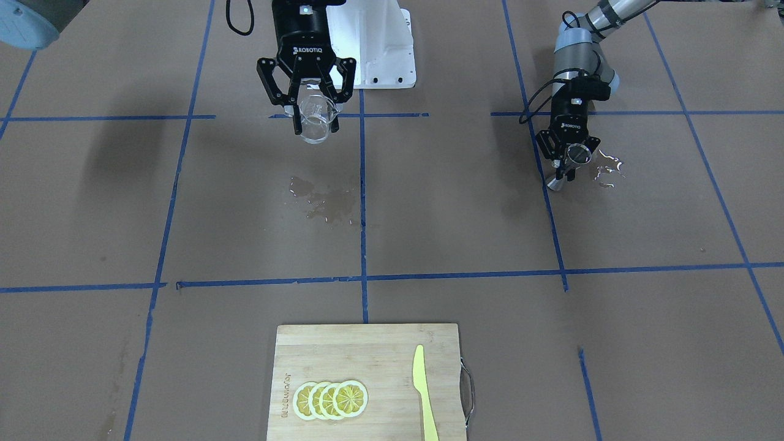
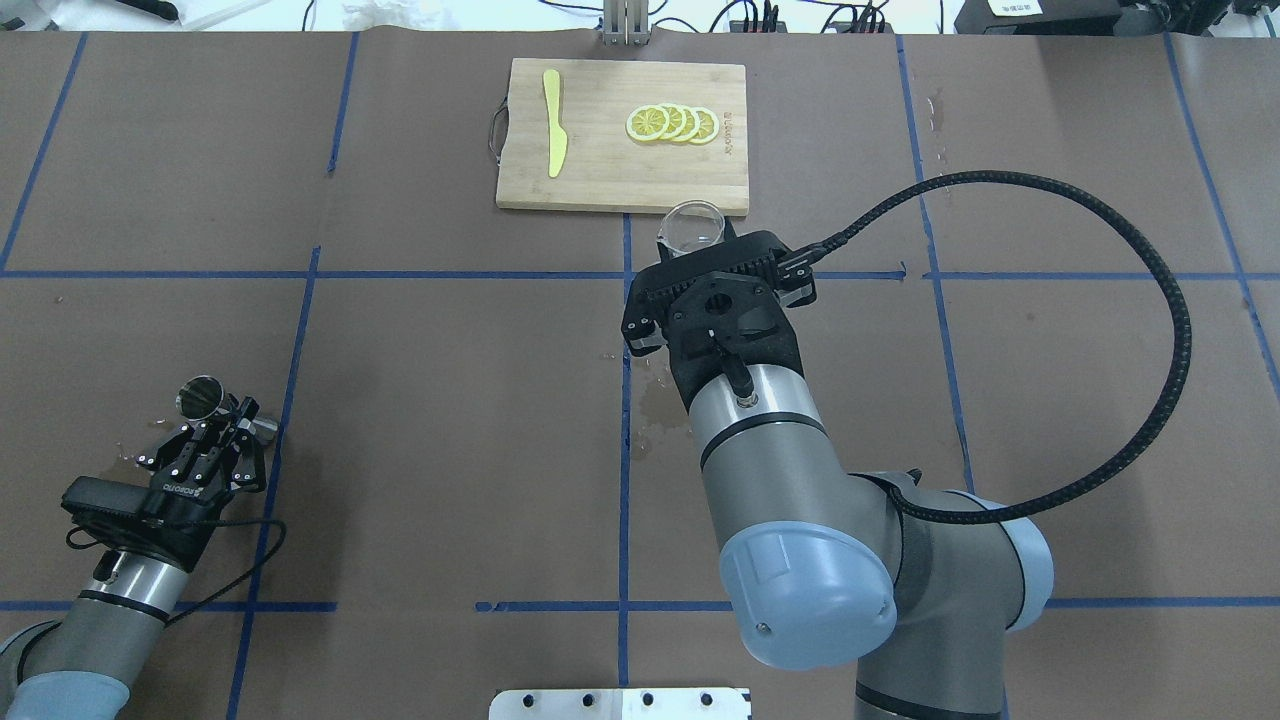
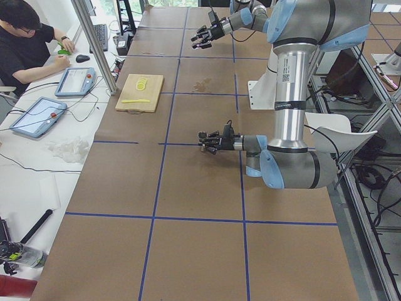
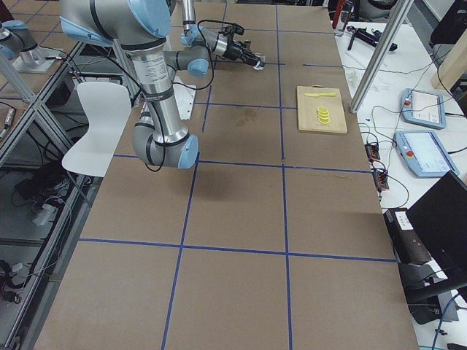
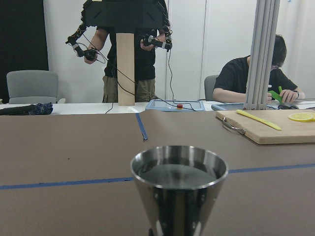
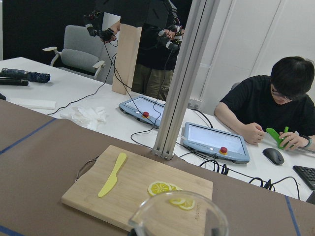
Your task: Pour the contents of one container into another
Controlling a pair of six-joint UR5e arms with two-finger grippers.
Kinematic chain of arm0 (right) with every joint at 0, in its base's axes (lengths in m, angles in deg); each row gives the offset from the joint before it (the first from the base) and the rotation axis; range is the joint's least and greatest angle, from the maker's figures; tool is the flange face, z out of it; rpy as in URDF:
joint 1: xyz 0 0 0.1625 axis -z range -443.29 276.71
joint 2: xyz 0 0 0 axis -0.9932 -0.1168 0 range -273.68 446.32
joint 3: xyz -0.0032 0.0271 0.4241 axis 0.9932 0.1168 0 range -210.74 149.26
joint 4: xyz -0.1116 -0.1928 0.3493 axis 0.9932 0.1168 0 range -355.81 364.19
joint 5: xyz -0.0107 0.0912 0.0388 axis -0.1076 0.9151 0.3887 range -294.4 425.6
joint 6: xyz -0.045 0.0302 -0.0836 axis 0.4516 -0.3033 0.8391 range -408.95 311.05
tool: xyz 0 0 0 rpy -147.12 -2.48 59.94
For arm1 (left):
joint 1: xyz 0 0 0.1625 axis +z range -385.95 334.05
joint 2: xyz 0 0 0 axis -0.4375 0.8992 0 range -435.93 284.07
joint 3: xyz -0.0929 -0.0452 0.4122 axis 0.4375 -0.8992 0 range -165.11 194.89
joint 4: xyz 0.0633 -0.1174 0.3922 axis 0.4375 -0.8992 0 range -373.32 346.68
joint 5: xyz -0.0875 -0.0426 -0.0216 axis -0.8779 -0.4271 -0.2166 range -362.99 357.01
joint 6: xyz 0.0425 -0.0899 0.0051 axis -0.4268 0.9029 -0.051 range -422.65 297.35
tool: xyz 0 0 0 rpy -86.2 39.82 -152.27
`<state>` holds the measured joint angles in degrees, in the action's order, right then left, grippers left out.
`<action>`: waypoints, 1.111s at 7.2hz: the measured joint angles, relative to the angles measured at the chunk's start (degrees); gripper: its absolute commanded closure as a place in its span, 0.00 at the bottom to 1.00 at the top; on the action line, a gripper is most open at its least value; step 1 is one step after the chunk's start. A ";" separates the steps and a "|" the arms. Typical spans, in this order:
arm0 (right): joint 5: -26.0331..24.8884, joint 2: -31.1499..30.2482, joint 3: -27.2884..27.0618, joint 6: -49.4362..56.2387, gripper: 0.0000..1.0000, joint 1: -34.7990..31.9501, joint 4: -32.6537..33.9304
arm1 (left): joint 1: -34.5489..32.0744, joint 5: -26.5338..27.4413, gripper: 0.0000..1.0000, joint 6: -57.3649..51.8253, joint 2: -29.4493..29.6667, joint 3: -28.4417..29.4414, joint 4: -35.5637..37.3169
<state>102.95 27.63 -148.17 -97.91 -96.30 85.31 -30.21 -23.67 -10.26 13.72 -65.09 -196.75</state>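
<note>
- Gripping the beaker (image 2: 690, 226) by its wall, the right hand (image 1: 316, 119) holds it upright and raised clear of the counter (image 1: 453, 245), near the middle
- Closed on the narrow waist of the jigger (image 5: 178, 187), the left hand (image 1: 568, 162) sits low, far out on the robot's left; I cannot tell whether the lower cone rests on the counter or hangs just above it
- With the two vessels well apart and the beaker level, I judge this the carrying step, with no pour under way
- The next move calls for bringing the beaker's lip over the jigger's upper cup, then tipping slowly, since that mouth is narrow
- A wet patch (image 1: 324, 205) lies mid-counter and a small puddle (image 1: 607, 166) just beside the jigger, so spilling looks like a real risk
- The left wrist view looks into the jigger's cup: a dark, glossy surface, perhaps liquid
- The right wrist view catches only the beaker's rim, with the cutting board (image 6: 138, 191), lemon slices (image 6: 165, 188) and yellow knife (image 6: 112, 181) beyond; no view settles whether the beaker holds anything
- The front view shows both grips, whereas overhead the right wrist hides its own fingers
</note>
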 measured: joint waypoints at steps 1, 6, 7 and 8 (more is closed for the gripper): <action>0.00 0.00 0.00 0.00 1.00 0.00 0.00 | 0.09 0.01 0.80 0.00 0.00 0.00 0.00; 0.00 -0.03 0.08 0.00 1.00 0.07 0.00 | 0.51 -0.02 0.77 0.00 0.00 0.31 0.00; 0.00 -0.03 0.09 0.00 1.00 0.08 0.00 | 0.54 -0.05 0.73 0.00 0.00 0.33 0.00; 0.00 -0.06 0.09 0.00 1.00 0.08 0.00 | 0.55 -0.04 0.66 0.00 0.00 0.35 0.00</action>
<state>102.95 27.58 -148.08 -97.91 -96.22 85.31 -29.65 -23.71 -10.27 13.72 -64.75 -196.75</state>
